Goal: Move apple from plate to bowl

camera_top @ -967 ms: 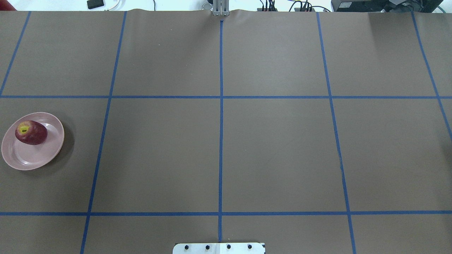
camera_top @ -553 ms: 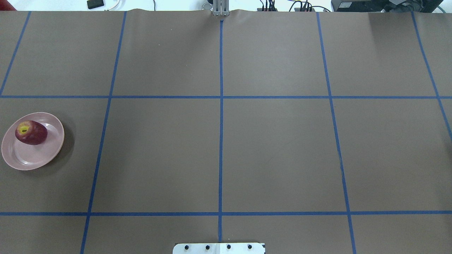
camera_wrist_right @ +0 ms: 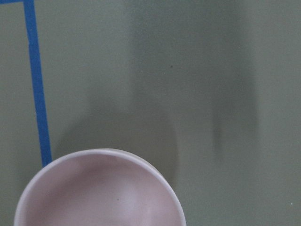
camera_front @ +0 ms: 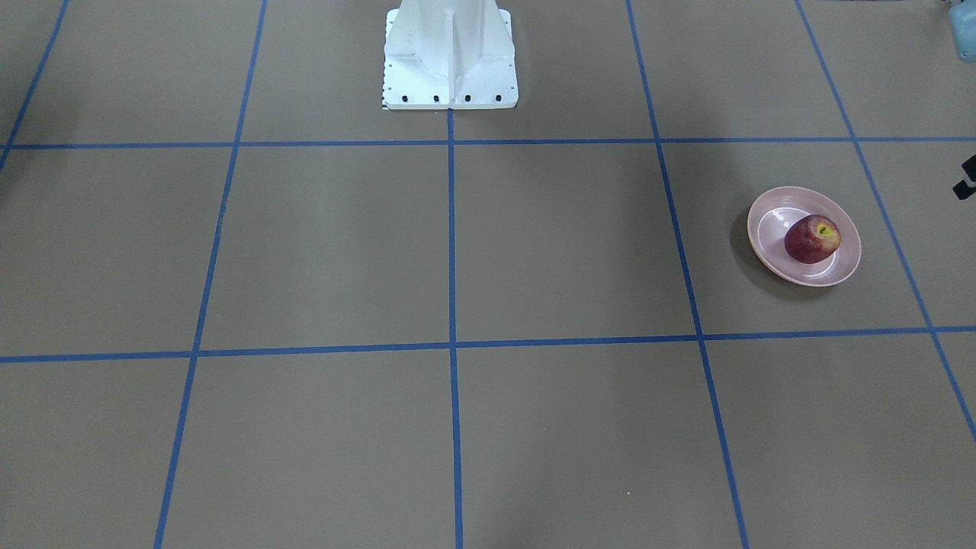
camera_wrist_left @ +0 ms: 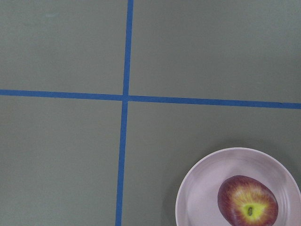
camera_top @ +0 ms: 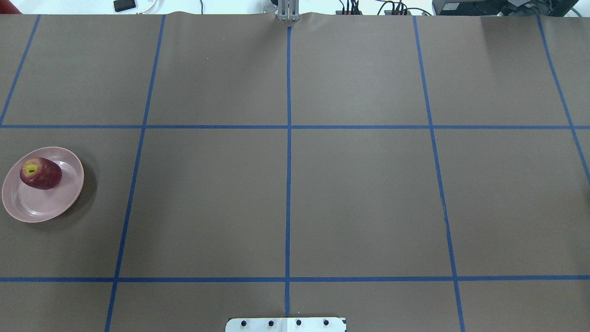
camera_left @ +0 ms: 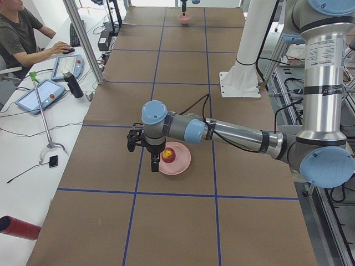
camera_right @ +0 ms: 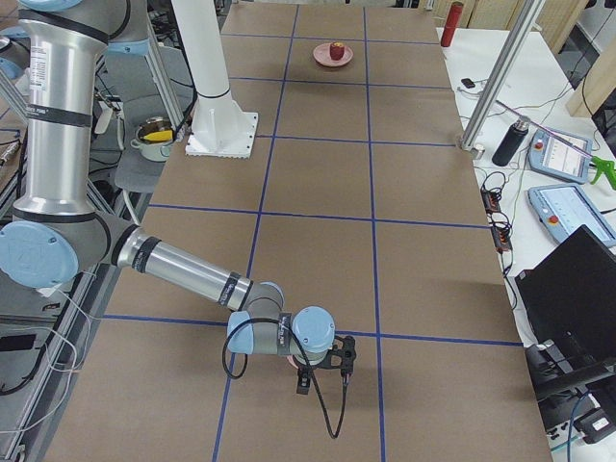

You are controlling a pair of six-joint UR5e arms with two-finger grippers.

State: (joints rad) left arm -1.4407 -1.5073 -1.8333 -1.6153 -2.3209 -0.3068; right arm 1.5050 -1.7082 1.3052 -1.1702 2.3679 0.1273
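The dark red apple (camera_top: 40, 173) lies on the pale pink plate (camera_top: 32, 205) at the table's left end; both also show in the front view, apple (camera_front: 813, 239) on plate (camera_front: 766, 229), and in the left wrist view, apple (camera_wrist_left: 248, 201) on plate (camera_wrist_left: 200, 188). My left gripper (camera_left: 154, 164) hangs just beside the apple (camera_left: 168, 155), over the plate's rim; it is open. The small pink bowl (camera_wrist_right: 101, 188) stands at the table's far right end (camera_left: 183, 19). My right gripper (camera_right: 302, 385) hovers over the bowl; it is open.
A white post's foot (camera_front: 450, 57) stands at mid-table on the robot's side. Blue tape lines (camera_top: 288, 138) grid the brown table. An operators' desk with tablets (camera_left: 39, 94), a seated person (camera_left: 19, 33) and metal posts (camera_left: 83, 39) run along the far side.
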